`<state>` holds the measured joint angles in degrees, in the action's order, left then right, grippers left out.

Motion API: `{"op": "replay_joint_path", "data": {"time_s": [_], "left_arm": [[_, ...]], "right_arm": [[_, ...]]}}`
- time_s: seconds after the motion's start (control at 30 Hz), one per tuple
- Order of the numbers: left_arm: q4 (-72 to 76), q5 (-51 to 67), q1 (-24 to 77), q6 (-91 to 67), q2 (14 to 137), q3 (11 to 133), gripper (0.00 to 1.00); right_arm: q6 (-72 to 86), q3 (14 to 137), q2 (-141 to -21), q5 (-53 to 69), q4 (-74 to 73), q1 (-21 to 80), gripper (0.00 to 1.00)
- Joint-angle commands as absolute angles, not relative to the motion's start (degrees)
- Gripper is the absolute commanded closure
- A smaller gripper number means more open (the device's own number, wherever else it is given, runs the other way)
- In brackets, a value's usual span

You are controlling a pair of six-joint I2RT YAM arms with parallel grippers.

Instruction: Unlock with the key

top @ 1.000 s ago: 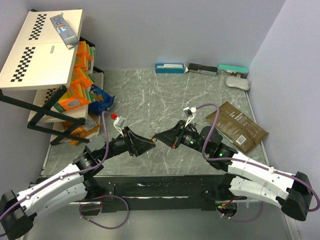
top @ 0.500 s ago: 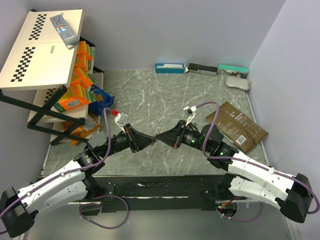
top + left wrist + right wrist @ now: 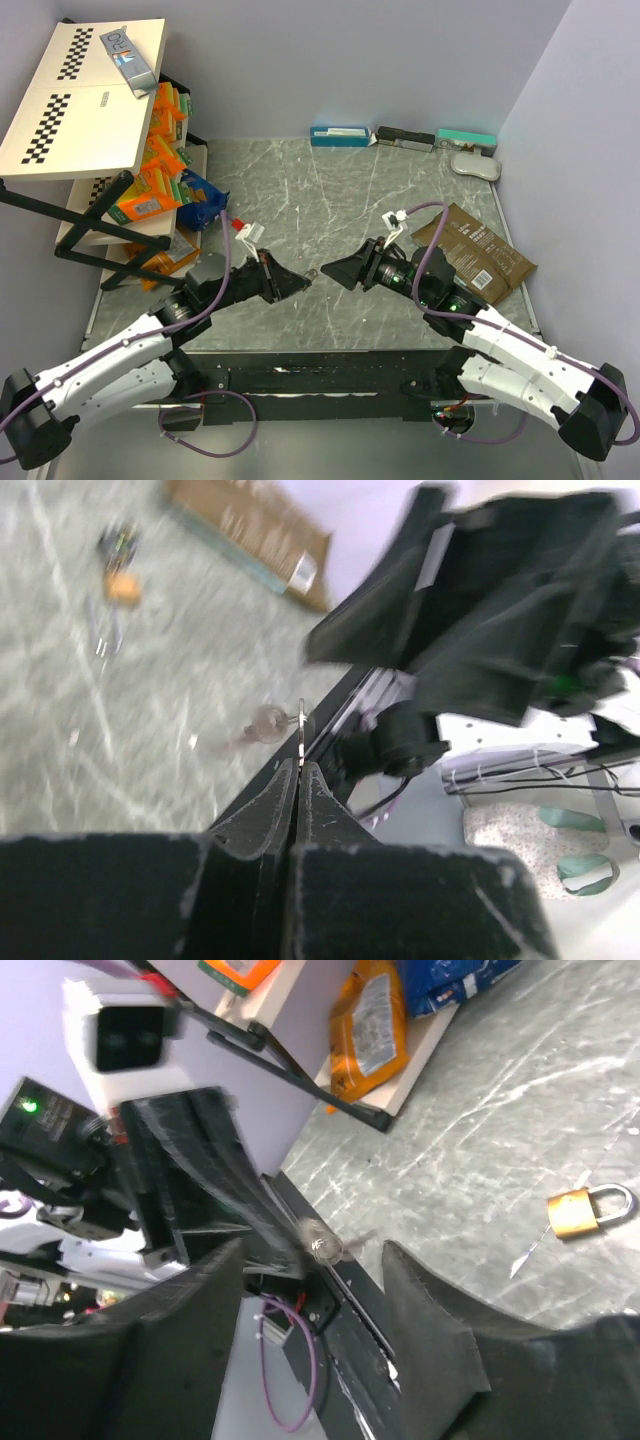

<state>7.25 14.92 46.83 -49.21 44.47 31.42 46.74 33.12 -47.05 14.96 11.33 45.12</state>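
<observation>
Grey marbled stone tops the table. It is hemmed by pale walls at the back and right, and by a tilted rack on the left. Glossy orange and blue snack packs crowd the rack under a flat, checker-printed board. The widest stretch of bare marble lies beyond the two grippers, toward the back wall. A row of slim boxes hugs that wall's foot.

Near the table's front edge the two arms meet nose to nose. The left gripper has its matte black wedge jaws pressed together. A small silvery key is pinched at their very tip and held up off the table. Its round head is blurred in both wrist views. The right gripper sits just across from it. Its broad black fingers are spread wide on either side of the key and do not touch it.

On the marble, well apart from the key, lies the padlock. It has a squat brass body and a bright steel shackle, and it lies flat on its side. A flat brown box rests at an angle close to the right wall, partly under the right arm's cable.
</observation>
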Motion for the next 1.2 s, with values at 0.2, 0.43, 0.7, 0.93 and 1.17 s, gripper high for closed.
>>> {"op": "replay_joint_path", "data": {"time_s": [0.2, 0.43, 0.7, 0.93, 1.17], "left_arm": [[6.0, 12.3, 46.7, -55.9, 49.9, 30.9, 0.99], [9.9, 7.6, 46.7, -57.7, 52.3, 29.4, 0.99], [17.0, 7.2, 46.9, -60.0, 54.4, 26.9, 0.99], [20.2, 7.0, 47.5, -61.0, 55.0, 25.9, 0.99], [20.0, 6.8, 48.5, -60.8, 54.1, 25.2, 0.99]], "right_arm": [[53.0, 28.8, -44.4, 12.4, 11.2, 44.7, 0.27], [62.5, 23.5, -48.1, 14.4, 21.8, 44.7, 0.27], [69.8, 23.0, -55.5, 17.7, 32.8, 44.6, 0.28], [72.2, 22.9, -59.1, 17.8, 35.1, 44.6, 0.30], [72.1, 23.4, -58.7, 15.4, 33.3, 44.6, 0.30]]}}
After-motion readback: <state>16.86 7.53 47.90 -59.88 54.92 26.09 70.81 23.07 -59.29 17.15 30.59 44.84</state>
